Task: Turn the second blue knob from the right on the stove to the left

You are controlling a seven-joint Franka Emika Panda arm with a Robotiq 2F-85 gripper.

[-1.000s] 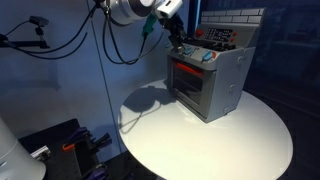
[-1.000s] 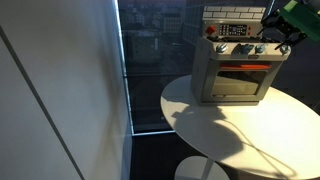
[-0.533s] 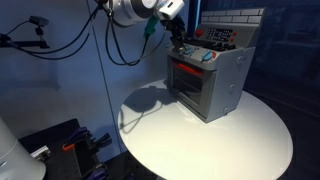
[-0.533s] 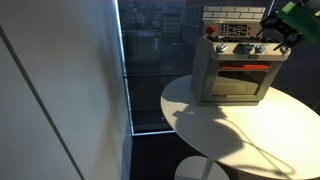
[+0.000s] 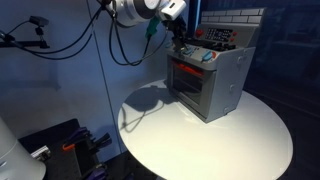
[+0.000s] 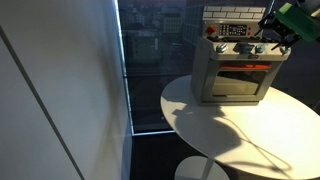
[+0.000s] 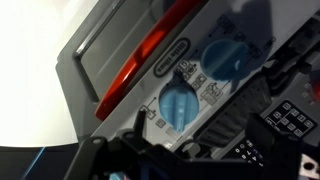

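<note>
The stove is a small grey toy oven with a red-handled glass door, standing on a round white table; it also shows in an exterior view. My gripper hangs at the knob row on the stove's front top edge, also seen in an exterior view. In the wrist view, two light-blue knobs show: one lies close ahead between my dark fingers, the other is beyond it. The fingers stand wide apart, open, not touching the knob. The red door handle runs beside the knobs.
The table has bare white surface in front of the stove. Black cables hang from the arm. Dark equipment sits low beside the table. A tall window panel stands behind the table.
The arm has shifted very slightly toward the stove; the gripper stays at the knob row, still open.
</note>
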